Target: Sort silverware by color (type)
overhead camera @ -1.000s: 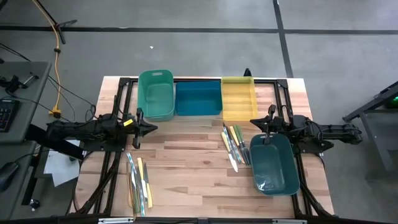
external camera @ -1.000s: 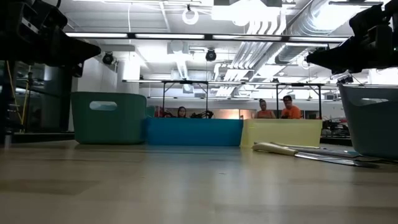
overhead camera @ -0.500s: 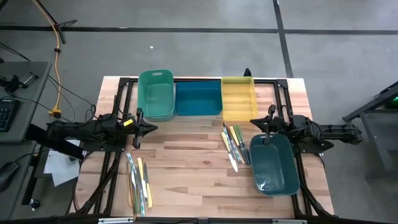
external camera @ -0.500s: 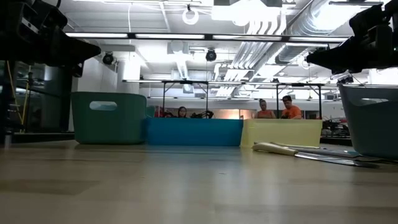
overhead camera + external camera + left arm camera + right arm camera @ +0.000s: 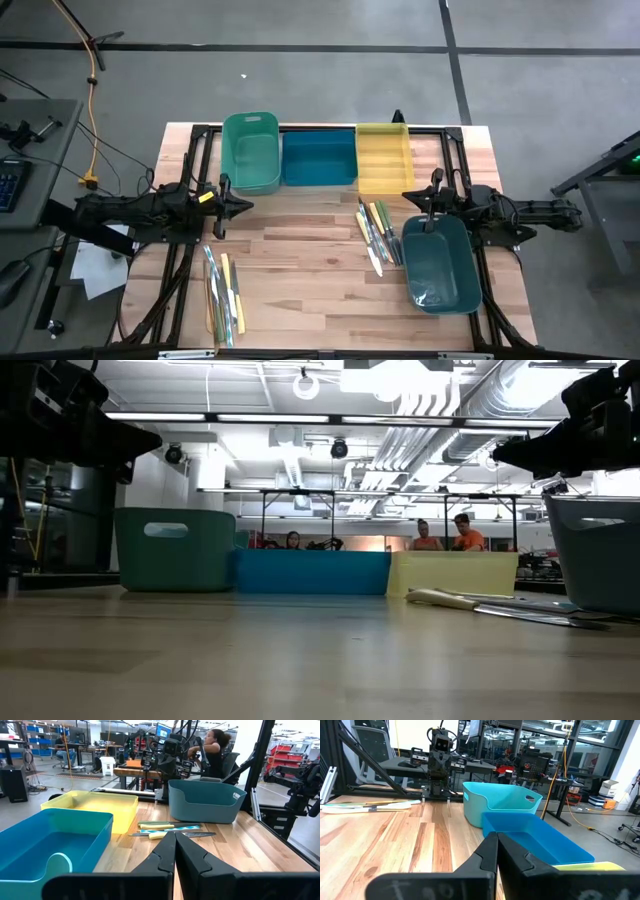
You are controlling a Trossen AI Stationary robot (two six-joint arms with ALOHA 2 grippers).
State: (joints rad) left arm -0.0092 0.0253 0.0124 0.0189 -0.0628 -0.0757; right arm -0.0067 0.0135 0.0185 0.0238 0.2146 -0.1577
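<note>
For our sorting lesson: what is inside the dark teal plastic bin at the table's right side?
Seen from above, the dark teal plastic bin holds no silverware; only a pale glint shows on its floor. The right arm's gripper overhangs the bin's far rim, hiding that strip.

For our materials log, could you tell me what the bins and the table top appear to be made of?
The bins, such as the green bin and the yellow bin, look like moulded plastic: uniform colour, rounded rims, slight sheen. The table top looks like sealed wood: visible planks and grain.
</note>
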